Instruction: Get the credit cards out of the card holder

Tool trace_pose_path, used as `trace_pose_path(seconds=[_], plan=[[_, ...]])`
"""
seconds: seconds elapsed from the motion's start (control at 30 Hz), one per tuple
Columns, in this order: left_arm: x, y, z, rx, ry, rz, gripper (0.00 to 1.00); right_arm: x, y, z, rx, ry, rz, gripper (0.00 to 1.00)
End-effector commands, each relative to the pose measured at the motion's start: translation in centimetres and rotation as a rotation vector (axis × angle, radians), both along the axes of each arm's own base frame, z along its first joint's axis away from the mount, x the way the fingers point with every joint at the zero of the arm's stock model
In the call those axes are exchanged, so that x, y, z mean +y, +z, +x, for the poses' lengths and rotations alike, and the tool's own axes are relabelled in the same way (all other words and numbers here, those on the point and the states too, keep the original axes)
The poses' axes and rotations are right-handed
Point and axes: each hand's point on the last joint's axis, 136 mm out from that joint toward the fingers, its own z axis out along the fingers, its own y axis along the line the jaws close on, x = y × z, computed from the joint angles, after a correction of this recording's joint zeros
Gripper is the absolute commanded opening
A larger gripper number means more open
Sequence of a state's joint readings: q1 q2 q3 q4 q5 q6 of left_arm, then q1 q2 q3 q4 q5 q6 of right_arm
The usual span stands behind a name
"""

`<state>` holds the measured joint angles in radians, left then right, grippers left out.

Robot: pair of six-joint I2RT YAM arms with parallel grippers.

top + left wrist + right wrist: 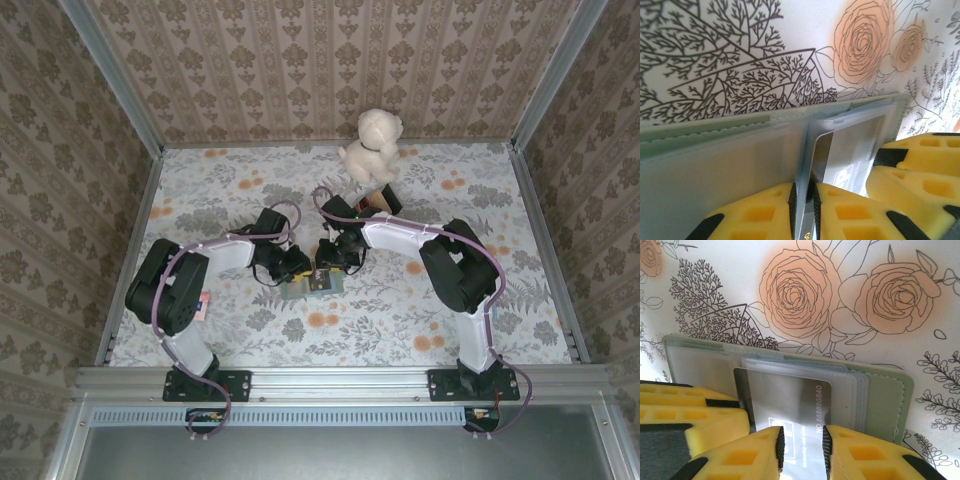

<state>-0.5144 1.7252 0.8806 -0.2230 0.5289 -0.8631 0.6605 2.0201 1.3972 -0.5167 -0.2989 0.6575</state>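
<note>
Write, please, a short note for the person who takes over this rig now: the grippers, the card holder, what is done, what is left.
Left gripper: closing on a thin inner leaf of the card holder, which lies open.
Right gripper: jaws a little apart over the near edge of the grey card, not pinching it.
Done: holder opened, grey card exposed among the clear sleeves.
Left: grip the grey card and pull it free, then probably check the other sleeves for more cards.

From above, arms (400,240) hide only the back edge of the card holder (298,291); close up, yellow fingers (720,460) cover the bottom edge of the card (790,400).
</note>
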Motion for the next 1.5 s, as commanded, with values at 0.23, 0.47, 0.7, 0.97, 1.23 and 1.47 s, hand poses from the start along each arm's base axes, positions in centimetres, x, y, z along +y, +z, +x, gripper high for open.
trace_pose_path(seconds=[0.23, 0.47, 0.7, 0.97, 1.23, 1.47], plan=[[-1.5, 1.0, 0.9, -0.032, -0.026, -0.097, 0.17, -0.1, -1.3, -0.9, 0.077, 0.003, 0.003, 0.30], [-1.4, 0.7, 0.7, -0.020, -0.026, -0.094, 0.12, 0.4, -1.5, -0.6, 0.073, 0.001, 0.022, 0.30], [-0.3, 0.4, 0.6, -0.019, -0.007, -0.066, 0.01, 0.0, -1.0, -0.1, 0.062, -0.012, 0.024, 0.30], [1.4, 0.4, -0.2, -0.019, 0.009, -0.044, 0.00, -0.9, -0.5, 0.6, 0.043, -0.031, 0.022, 0.30], [2.6, 0.2, -0.2, -0.014, 0.041, -0.036, 0.00, -0.6, -0.4, 0.4, 0.048, -0.013, 0.035, 0.30], [2.5, 0.4, 0.1, -0.017, 0.042, -0.040, 0.00, 0.8, 0.4, 0.2, 0.030, 0.046, 0.079, 0.28]])
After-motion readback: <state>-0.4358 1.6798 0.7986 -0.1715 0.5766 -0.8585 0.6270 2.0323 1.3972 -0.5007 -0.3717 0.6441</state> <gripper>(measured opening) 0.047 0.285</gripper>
